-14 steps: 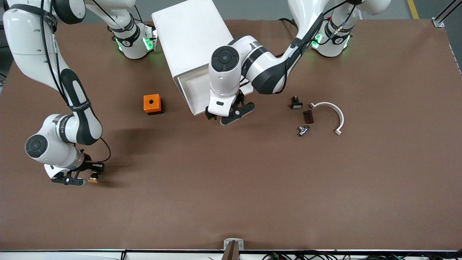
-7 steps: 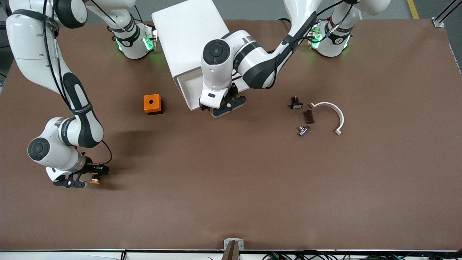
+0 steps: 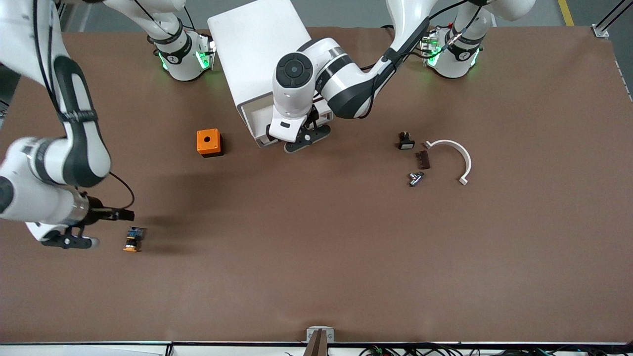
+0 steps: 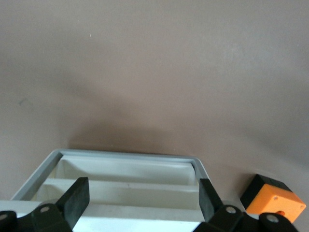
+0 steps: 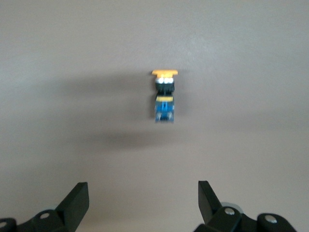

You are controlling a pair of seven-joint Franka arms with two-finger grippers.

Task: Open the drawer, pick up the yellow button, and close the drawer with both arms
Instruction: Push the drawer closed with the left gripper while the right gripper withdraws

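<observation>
The button (image 3: 132, 239), with its orange cap, black body and blue end, lies on its side on the brown table near the right arm's end. My right gripper (image 3: 74, 242) hangs open beside and above it, holding nothing. In the right wrist view the button (image 5: 164, 96) lies apart from the open right gripper (image 5: 143, 200). The white cabinet's drawer (image 3: 254, 121) stands a little way out. My left gripper (image 3: 302, 141) is open against the drawer's front. The left wrist view shows the drawer's white inside (image 4: 125, 179) just past the open left gripper (image 4: 143, 198).
An orange box with a round hole (image 3: 208, 142) stands beside the drawer toward the right arm's end. Toward the left arm's end lie a small black part with a white face (image 3: 405, 141), a brown piece (image 3: 422, 159), a metal part (image 3: 415, 178) and a white curved piece (image 3: 465, 154).
My right gripper opened, let the button go onto the table and drew up and away from it. My left gripper pushed the drawer farther into the cabinet.
</observation>
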